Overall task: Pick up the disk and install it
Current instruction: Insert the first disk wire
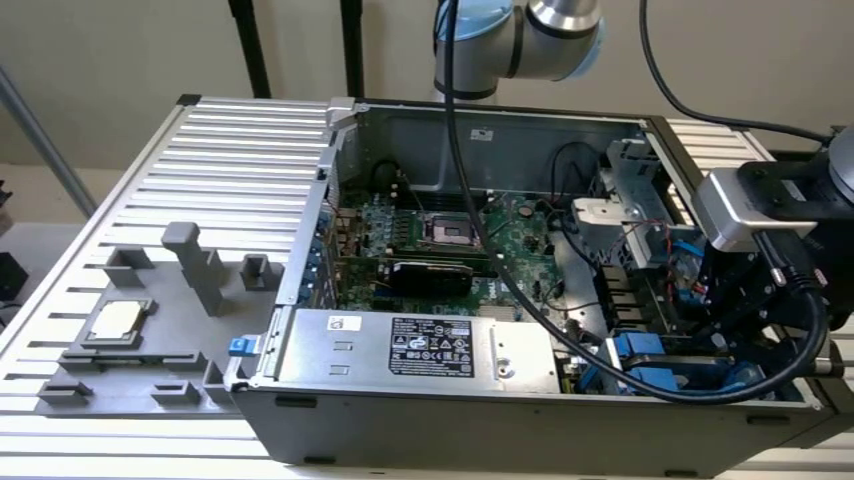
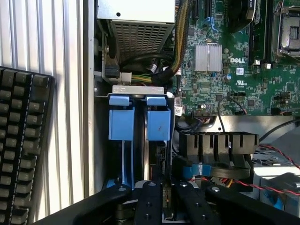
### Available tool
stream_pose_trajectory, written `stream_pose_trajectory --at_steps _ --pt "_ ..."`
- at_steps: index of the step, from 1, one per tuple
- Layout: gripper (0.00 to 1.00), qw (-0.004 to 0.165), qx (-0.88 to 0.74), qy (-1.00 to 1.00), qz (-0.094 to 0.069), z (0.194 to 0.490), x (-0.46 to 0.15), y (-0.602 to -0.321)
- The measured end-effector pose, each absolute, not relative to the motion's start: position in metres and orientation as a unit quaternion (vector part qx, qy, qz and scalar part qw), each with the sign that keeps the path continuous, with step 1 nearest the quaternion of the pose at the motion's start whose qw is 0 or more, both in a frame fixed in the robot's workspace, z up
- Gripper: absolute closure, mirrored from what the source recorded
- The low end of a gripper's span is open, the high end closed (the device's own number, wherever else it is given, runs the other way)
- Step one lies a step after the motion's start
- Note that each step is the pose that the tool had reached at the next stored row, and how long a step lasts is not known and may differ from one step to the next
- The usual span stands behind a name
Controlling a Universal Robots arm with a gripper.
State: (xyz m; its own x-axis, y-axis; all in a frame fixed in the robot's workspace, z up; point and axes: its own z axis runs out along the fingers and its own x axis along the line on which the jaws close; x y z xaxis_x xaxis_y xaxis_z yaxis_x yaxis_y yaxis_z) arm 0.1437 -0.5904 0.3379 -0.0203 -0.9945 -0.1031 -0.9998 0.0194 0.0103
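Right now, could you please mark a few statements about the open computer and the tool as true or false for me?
1. The computer case stands open, its motherboard showing. True.
2. A small square chip lies on the grey fixture. True.
3. The tool hovers over the grey fixture. False: it is down inside the case beside the blue drive brackets, closed on the disk, seen edge-on.
4. The black keyboard lies inside the case. False: it lies on the slatted table, outside the case wall.
5. The silver box with the black label sits inside the case. True.
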Motion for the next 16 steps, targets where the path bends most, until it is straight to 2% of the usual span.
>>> stream_pose_trajectory --at_steps 16 --pt "0.84 0.033 -0.699 0.714 0.039 0.3348 0.1448 -0.5901"
